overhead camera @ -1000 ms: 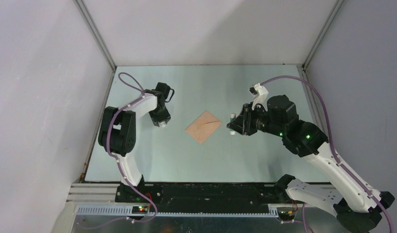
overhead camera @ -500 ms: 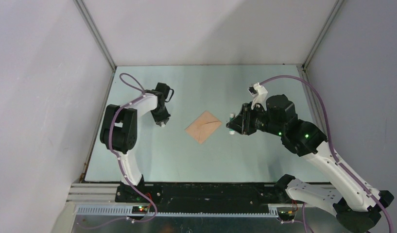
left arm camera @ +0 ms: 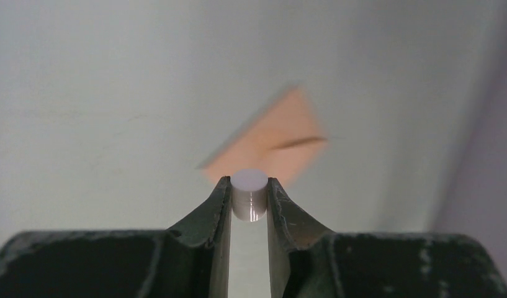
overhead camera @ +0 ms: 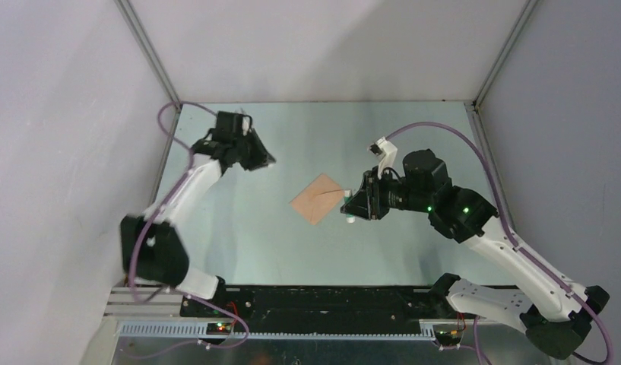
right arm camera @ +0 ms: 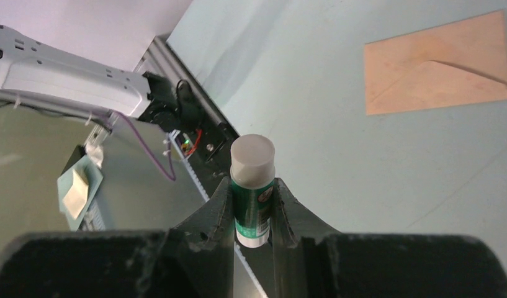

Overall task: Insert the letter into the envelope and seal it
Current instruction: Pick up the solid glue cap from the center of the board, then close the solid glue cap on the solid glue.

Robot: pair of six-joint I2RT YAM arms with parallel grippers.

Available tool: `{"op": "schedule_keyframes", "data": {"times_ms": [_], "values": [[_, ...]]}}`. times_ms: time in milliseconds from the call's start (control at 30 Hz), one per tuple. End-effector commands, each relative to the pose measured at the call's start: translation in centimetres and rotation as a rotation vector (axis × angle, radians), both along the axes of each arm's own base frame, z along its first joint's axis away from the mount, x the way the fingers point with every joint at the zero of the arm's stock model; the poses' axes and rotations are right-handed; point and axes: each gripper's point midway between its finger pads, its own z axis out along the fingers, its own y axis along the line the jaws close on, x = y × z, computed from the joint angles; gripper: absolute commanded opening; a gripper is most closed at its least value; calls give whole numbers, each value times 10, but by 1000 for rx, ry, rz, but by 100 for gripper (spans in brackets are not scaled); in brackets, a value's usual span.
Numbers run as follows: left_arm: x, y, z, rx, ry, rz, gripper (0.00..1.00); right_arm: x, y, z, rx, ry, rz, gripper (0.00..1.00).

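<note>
The tan envelope (overhead camera: 319,198) lies flat mid-table, its triangular flap folded down with one edge slightly raised; it also shows in the right wrist view as the envelope (right arm camera: 437,65) and, blurred, in the left wrist view as the envelope (left arm camera: 272,139). The letter is hidden. My left gripper (overhead camera: 267,161) hovers to the far left of it, shut on a small white cylindrical cap (left arm camera: 249,189). My right gripper (overhead camera: 351,209) sits just right of the envelope, shut on a green glue stick (right arm camera: 252,158) with a white end.
Grey enclosure walls with metal corner posts (overhead camera: 151,53) surround the pale green table (overhead camera: 292,251). A black base rail (overhead camera: 330,300) with wires runs along the near edge. A white arm link (right arm camera: 71,81) shows at the upper left of the right wrist view.
My left arm has risen and moved farther away and slightly right, and its jaws have closed on the white cap. My right gripper has shifted slightly left and nearer, toward the envelope, still gripping the glue stick.
</note>
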Motion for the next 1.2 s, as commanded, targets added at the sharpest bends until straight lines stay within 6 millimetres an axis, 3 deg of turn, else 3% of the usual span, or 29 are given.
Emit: {"op": "schedule_keyframes", "data": {"times_ms": [0,33,67,100,133,267,467,633,1167], "values": [[-28,-66,148,-455,-368,-268,0,-11,23,15,88,-52,137,0],[-31,-72,163,-500,-435,-304,0,-9,25,17,97,-57,137,0],[-44,-79,194,-573,-521,-367,0,-8,29,21,113,-72,144,0],[-53,-83,201,-604,-546,-401,0,-10,31,23,126,-75,162,0],[-68,-87,225,-651,-623,-462,0,-10,36,28,151,-95,182,0],[-110,-102,251,-702,-738,-632,0,-26,56,47,226,-169,301,0],[-156,-122,269,-794,-800,-818,0,-47,74,62,307,-221,445,0],[-182,-128,284,-850,-845,-916,0,-48,79,65,326,-225,458,0],[-199,-137,284,-938,-847,-911,0,-27,89,78,364,-261,375,0]]}}
